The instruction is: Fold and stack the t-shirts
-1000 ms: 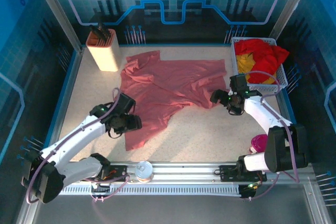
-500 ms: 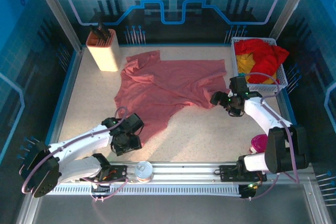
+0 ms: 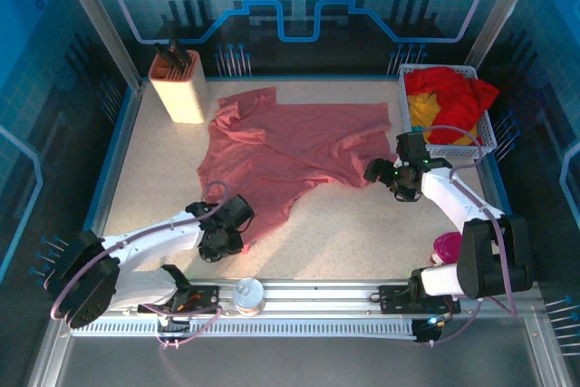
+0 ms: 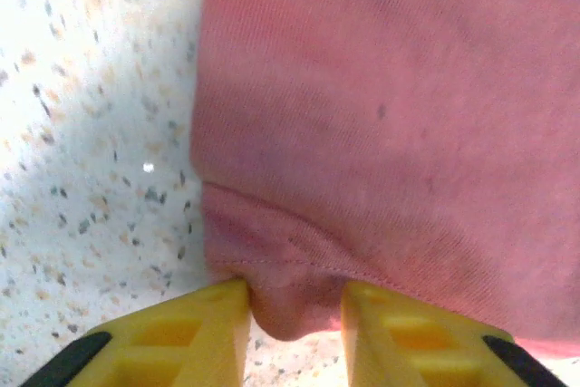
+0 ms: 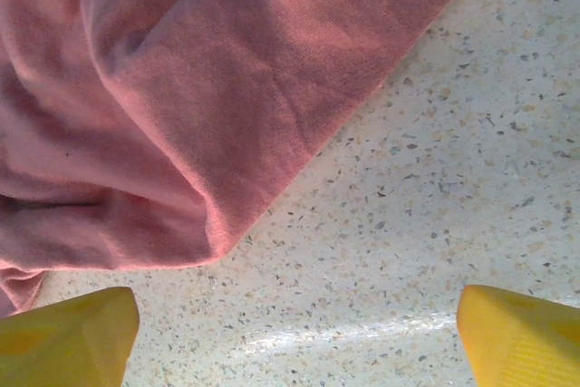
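**A:** From above, where's the pink shirt (image 3: 290,147)?
**B:** Spread over the middle of the table (image 3: 362,233). A red shirt (image 3: 453,97) and a yellow shirt (image 3: 421,111) sit in the basket (image 3: 489,138), upper right.
**A:** Left wrist view?
**B:** The left gripper (image 4: 294,324) is closing on the pink hem at the bottom edge.
**A:** Right wrist view?
**B:** The right gripper (image 5: 294,333) is spread wide over bare table, with pink cloth in the upper left.
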